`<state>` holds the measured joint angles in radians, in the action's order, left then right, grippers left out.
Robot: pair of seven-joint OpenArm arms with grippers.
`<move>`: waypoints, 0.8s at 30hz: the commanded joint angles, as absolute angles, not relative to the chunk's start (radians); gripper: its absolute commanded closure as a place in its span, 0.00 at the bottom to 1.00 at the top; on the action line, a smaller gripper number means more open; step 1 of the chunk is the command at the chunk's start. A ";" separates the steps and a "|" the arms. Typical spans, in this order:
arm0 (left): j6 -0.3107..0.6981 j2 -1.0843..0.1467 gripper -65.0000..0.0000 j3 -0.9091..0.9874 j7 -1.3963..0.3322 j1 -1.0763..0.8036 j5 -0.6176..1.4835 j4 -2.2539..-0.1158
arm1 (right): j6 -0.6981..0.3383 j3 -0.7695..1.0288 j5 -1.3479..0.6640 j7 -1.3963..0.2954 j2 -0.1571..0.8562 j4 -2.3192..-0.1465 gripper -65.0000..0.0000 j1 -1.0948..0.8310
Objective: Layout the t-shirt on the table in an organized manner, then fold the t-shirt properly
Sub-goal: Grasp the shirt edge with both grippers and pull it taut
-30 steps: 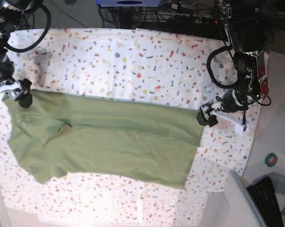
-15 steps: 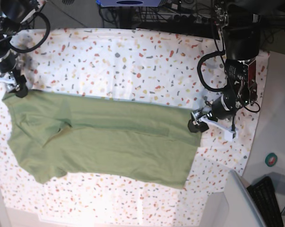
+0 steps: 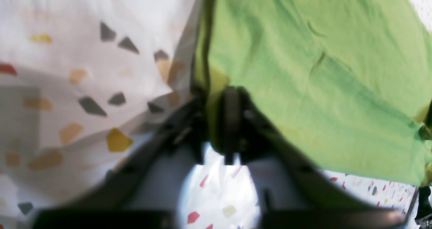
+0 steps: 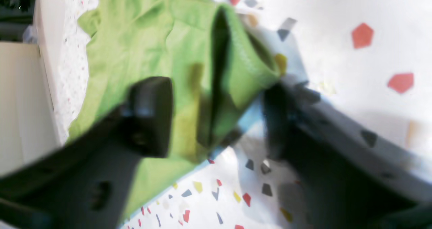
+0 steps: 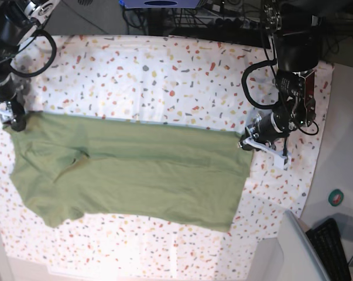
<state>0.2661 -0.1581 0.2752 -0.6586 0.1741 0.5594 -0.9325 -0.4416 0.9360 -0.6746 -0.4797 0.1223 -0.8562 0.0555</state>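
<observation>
The olive-green t-shirt (image 5: pixel 129 175) lies spread flat across the speckled table (image 5: pixel 164 70), collar end toward the base view's left. My left gripper (image 5: pixel 246 144) sits at the shirt's far right corner. In the left wrist view it (image 3: pixel 219 121) is shut, with the t-shirt's (image 3: pixel 303 53) edge pinched between its fingers. My right gripper (image 5: pixel 16 122) is at the far left corner. In the right wrist view it (image 4: pixel 216 117) is open, its fingers (image 4: pixel 152 114) standing on either side of a raised fold of the t-shirt (image 4: pixel 236 70).
A roll of tape (image 5: pixel 336 198) and a black keyboard (image 5: pixel 334 246) lie off the table at the lower right, beside a pale grey panel (image 5: pixel 293 252). Cables and equipment crowd the table's back edge (image 5: pixel 223 23).
My left gripper came in from beside the shirt onto its right corner and shut on the edge. My right gripper shifted to the left corner, and its jaws have narrowed around the fold.
</observation>
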 commanded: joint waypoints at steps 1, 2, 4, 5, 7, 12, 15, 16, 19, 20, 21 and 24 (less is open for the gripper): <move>0.266 -0.165 1.00 0.277 -0.670 0.186 0.561 -0.941 | -0.430 0.932 -0.667 -0.499 0.125 -0.862 0.62 0.064; 0.266 -0.166 1.00 0.277 -0.670 0.183 0.561 -0.943 | -0.430 0.932 -0.667 -0.499 0.125 -0.862 0.75 0.065; 0.266 -0.166 1.00 0.277 -0.671 0.182 0.561 -0.949 | -0.430 0.932 -0.667 -0.498 0.127 -0.862 0.99 0.065; 0.266 -0.166 1.00 0.277 -0.671 0.180 0.561 -0.951 | -0.430 0.932 -0.667 -0.498 0.128 -0.862 1.00 0.065; 0.266 -0.168 1.00 0.278 -0.673 0.163 0.561 -0.955 | -0.430 0.932 -0.667 -0.501 0.142 -0.862 1.00 0.061; 0.265 -0.171 1.00 0.278 -0.673 0.044 0.561 -1.124 | -0.430 0.932 -0.667 -0.521 0.143 -0.909 1.00 -0.001; 0.260 -0.173 1.00 0.278 -0.674 -0.054 0.561 -1.247 | -0.430 0.932 -0.667 -0.588 0.139 -0.990 1.00 -0.059; 0.260 -0.173 1.00 0.278 -0.674 -0.091 0.561 -1.288 | -0.430 0.932 -0.668 -0.613 0.139 -1.020 1.00 -0.076; 0.259 -0.188 1.00 0.278 -0.674 -0.206 0.561 -1.399 | -0.430 0.934 -0.673 -0.688 0.139 -1.102 1.00 -0.131; 0.259 -0.189 1.00 0.280 -0.674 -0.239 0.561 -1.428 | -0.430 0.937 -0.673 -0.711 0.136 -1.130 1.00 -0.148; 0.259 -0.193 1.00 0.286 -0.674 -0.272 0.561 -1.452 | -0.430 0.938 -0.673 -0.733 0.134 -1.152 1.00 -0.168; 0.259 -0.186 1.00 0.366 -0.674 -0.361 0.561 -1.506 | -0.430 0.943 -0.674 -0.750 0.099 -1.216 1.00 -0.223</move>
